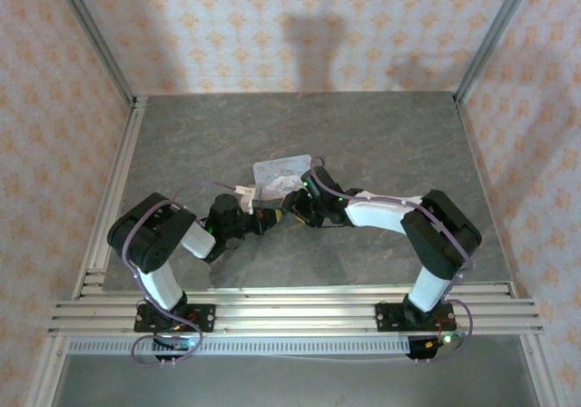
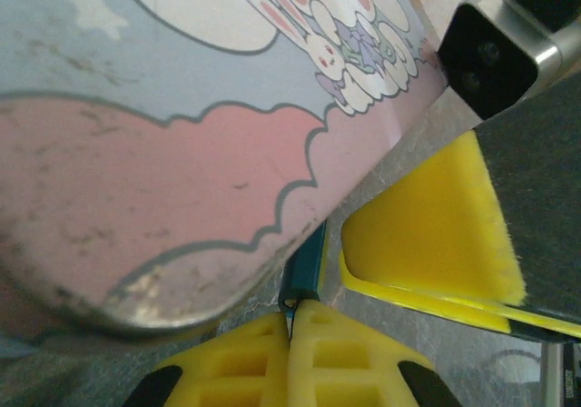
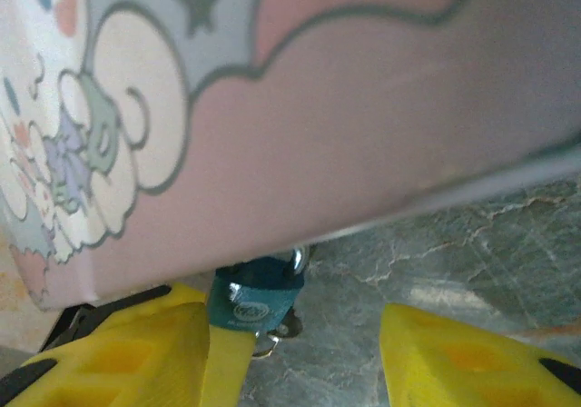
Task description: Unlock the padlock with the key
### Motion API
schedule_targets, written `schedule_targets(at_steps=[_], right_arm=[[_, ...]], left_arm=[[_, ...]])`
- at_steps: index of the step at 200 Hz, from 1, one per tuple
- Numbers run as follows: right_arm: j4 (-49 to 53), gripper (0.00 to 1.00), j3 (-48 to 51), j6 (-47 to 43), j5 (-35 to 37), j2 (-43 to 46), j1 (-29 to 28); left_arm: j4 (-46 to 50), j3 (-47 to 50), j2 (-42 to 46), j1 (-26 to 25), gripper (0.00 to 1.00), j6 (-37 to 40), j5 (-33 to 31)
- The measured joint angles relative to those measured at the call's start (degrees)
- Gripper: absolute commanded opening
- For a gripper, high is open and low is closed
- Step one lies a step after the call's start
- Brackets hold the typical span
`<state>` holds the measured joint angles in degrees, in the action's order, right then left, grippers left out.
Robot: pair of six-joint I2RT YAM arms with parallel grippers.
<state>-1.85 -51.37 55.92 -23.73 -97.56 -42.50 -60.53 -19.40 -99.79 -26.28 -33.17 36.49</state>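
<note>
So both arms are reaching in and meeting around the middle of the bench (image 3: 454,243), right at the near side of the pale tin (image 3: 363,134) with the cartoon bunny lid. The left one comes in from the left and the right one from the right.

The padlock (image 3: 254,298) is the tiny teal thing tucked just under the tin's near edge. Its silvery shackle points up toward the tin, and there's a little metal bit hanging below the body. From the right wrist view it sits hard up against the inner side of that tool's left finger, with a clear stretch of bench between it and the other finger.

Right tool (image 3: 304,321): the yellow fingers are parted with a decent gap and they're not clamped on anything.

Left tool (image 2: 290,321): closed all the way, with the fingers pressed together. In the left wrist view the teal edge of the padlock runs down to the seam between the tips. Honestly I can't tell if it's nipped there or just touching. One yellow finger of the right tool sits just to the right of it.
</note>
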Motion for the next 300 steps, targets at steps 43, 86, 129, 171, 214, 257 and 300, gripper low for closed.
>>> schedule_targets(at_steps=[43, 86, 129, 171, 214, 257, 300], right_arm=[[-6.71, 0.49, 2.99, 4.11, 2.19, 0.0, -0.55], [-11.1, 0.5, 4.11, 6.43, 2.69, -0.04, -1.01], [-12.79, 0.5, 4.15, 7.34, 2.75, -0.68, -1.51], [-12.74, 0.46, 3.37, 7.34, 2.34, -2.36, -1.51], [-12.35, 0.47, 2.16, 7.34, 1.38, -3.32, -1.51], [-12.5, 0.26, 2.16, 7.67, 1.2, -3.34, -1.57], [-12.44, 0.0, 2.14, 7.32, 1.03, -3.34, -1.7]], left_arm=[[0.44, 0.0, 0.59, -0.61, 0.0, -1.57, -0.26], [1.01, 0.02, 1.18, -0.74, 0.0, -2.86, -1.03], [1.07, 0.35, 1.2, -1.86, 0.0, -3.06, -2.69], [0.68, 1.38, 2.1, -2.6, 0.0, -3.06, -4.66], [1.27, 2.01, 3.8, -3.06, 0.0, -2.97, -5.95], [3.13, 2.1, 5.05, -3.34, 0.0, -2.82, -5.92], [5.16, 2.1, 5.86, -3.34, 0.0, -1.64, -6.97]])
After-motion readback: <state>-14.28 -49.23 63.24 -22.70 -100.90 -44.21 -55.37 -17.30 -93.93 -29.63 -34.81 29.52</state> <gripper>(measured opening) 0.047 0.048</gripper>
